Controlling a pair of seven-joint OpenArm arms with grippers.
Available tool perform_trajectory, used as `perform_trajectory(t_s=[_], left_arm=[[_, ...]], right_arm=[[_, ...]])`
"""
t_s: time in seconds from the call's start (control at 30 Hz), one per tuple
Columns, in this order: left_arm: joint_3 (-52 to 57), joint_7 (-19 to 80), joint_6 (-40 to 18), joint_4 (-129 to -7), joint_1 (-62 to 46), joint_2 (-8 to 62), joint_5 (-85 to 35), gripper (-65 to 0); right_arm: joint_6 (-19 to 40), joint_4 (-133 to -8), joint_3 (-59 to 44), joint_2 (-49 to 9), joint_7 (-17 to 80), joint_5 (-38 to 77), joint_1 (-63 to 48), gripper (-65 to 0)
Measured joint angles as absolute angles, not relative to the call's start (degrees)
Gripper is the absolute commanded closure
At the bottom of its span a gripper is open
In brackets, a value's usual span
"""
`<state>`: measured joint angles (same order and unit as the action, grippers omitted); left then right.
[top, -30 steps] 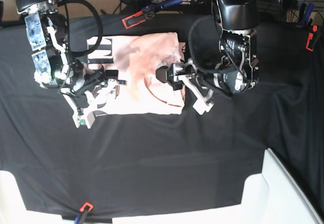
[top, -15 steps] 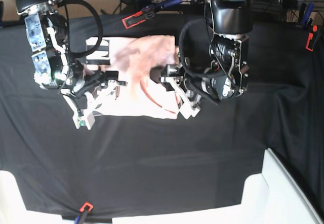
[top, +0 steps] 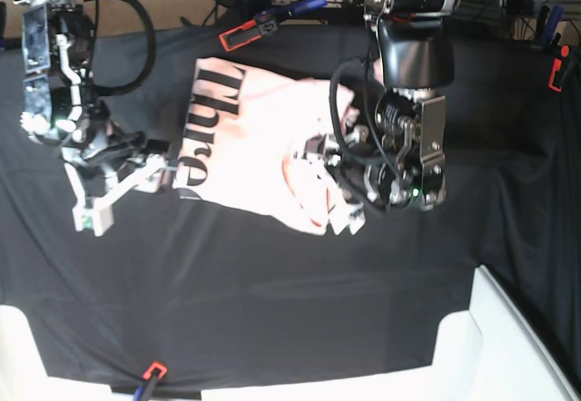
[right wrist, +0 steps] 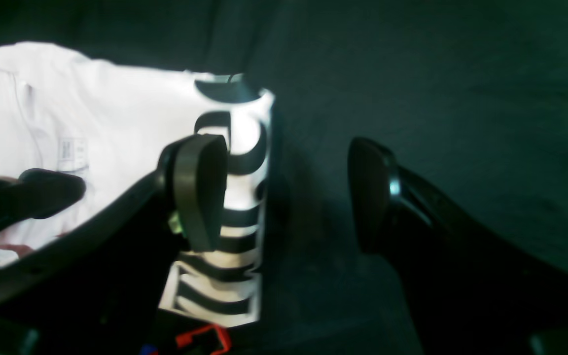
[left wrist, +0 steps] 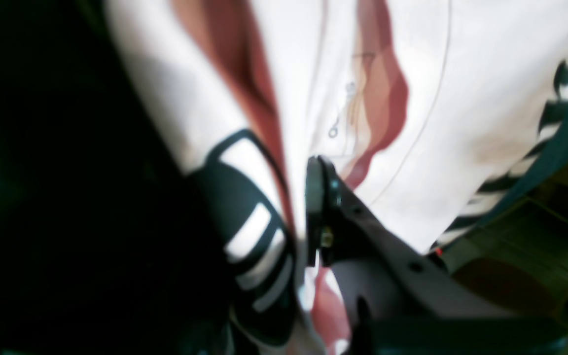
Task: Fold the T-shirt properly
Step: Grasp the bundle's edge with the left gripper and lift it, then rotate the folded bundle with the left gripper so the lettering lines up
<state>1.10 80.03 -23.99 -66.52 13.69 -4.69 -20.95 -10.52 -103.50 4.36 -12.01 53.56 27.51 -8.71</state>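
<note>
As the base view has it, the T-shirt (top: 254, 142) lies partly folded and skewed on the black cloth (top: 272, 292), toward the far side of the table, its black lettering showing along the left edge. The left gripper (top: 329, 154) sits on the shirt's right part, its arm bulking over the fabric there, and pink cloth bunches up around it. The right gripper (top: 162, 167) is just off the shirt's left edge, close beside the lettering. An orange clamp (top: 241, 33) shows at the far edge of the table, and a white bin (top: 499, 347) takes the near right corner.

Over to the left wrist view: one dark finger (left wrist: 319, 217) presses against a fold of the T-shirt (left wrist: 461, 123), with pale cloth and a reddish-shadowed crease running down beside it. The other finger is lost against the dark shape with pale stripes to its left (the view is blurred), but the left gripper (left wrist: 300, 230) is clamped on the cloth.

Now the right wrist view: the right gripper (right wrist: 284, 195) stands wide apart and grasps nothing, one finger (right wrist: 197, 190) over the striped lettering at the edge of the T-shirt (right wrist: 116, 123), the other (right wrist: 370, 192) over bare black cloth (right wrist: 437, 88).
</note>
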Motion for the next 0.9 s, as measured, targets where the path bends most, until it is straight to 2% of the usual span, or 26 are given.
perform_trajectory(t_s=[0.13, 0.27, 0.53, 0.7, 0.9], left_arm=[[-7.16, 79.66, -23.97, -60.16, 19.05, -3.55, -18.61, 0.0], [-13.91, 74.83, -23.99, -53.8, 22.57, -3.49, -19.0, 0.0], [-21.19, 69.71, -24.03, -40.66, 32.88, -3.16, -19.33, 0.0], [-28.62, 68.93, -24.18, -38.19, 37.1, -0.99, -19.09, 0.0], [-36.51, 65.84, -24.21, -36.6, 38.48, -0.78, -9.32, 0.0]], right_arm=[[-10.52, -105.19, 2.22, -12.14, 52.77, 27.66, -8.97, -37.1], [-10.5, -105.25, 2.74, -13.54, 53.06, 28.05, -9.91, -37.1], [-10.5, -105.27, 2.37, -13.93, 52.56, 27.68, -9.67, -37.1], [-10.5, -105.27, 2.35, -13.93, 52.56, 27.66, -9.5, -37.1], [-10.5, -105.27, 2.35, -13.93, 52.49, 27.68, -8.08, -37.1]])
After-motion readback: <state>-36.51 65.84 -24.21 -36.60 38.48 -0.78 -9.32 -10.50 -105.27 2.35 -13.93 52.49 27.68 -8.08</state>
